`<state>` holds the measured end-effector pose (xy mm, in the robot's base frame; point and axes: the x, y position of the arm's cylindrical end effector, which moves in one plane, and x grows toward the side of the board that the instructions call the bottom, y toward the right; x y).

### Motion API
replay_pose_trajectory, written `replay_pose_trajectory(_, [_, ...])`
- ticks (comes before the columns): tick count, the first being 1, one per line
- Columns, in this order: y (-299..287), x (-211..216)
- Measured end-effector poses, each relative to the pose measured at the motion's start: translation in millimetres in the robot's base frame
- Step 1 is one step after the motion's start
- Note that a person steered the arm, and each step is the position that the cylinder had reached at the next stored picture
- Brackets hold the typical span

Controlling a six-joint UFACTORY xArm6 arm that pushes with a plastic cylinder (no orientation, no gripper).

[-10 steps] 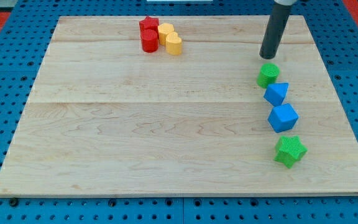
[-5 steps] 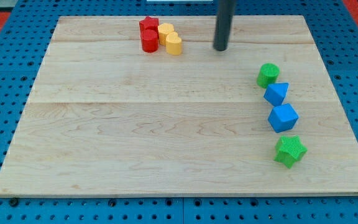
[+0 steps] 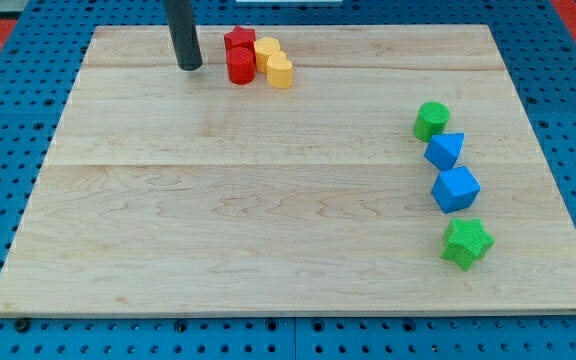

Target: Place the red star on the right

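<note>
The red star [image 3: 238, 39] sits near the view's top, left of centre, on the wooden board [image 3: 268, 200]. A red cylinder [image 3: 240, 66] touches it just below. Two yellow blocks, one hexagonal [image 3: 266, 49] and one heart-shaped [image 3: 280, 71], touch the red pair on their right. My tip [image 3: 190, 66] rests on the board to the left of the red cylinder, a short gap away, not touching any block.
Down the view's right side stands a column of blocks: a green cylinder [image 3: 431, 120], a blue block [image 3: 445, 151], a second blue block [image 3: 455, 189] and a green star [image 3: 466, 243].
My tip has swept left along the top of the board, from above the green cylinder, past the yellow blocks, to the left of the red pair. No block has moved.
</note>
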<state>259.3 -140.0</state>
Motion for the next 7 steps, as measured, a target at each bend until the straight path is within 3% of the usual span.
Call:
replay_pose_trajectory(1, [8.8, -33.2])
replay_pose_trajectory(2, [90.4, -30.3])
replay_pose_trajectory(3, [173.3, -9.3])
replay_pose_trajectory(4, [209.1, 15.4])
replay_pose_trajectory(7, [198.6, 56.7])
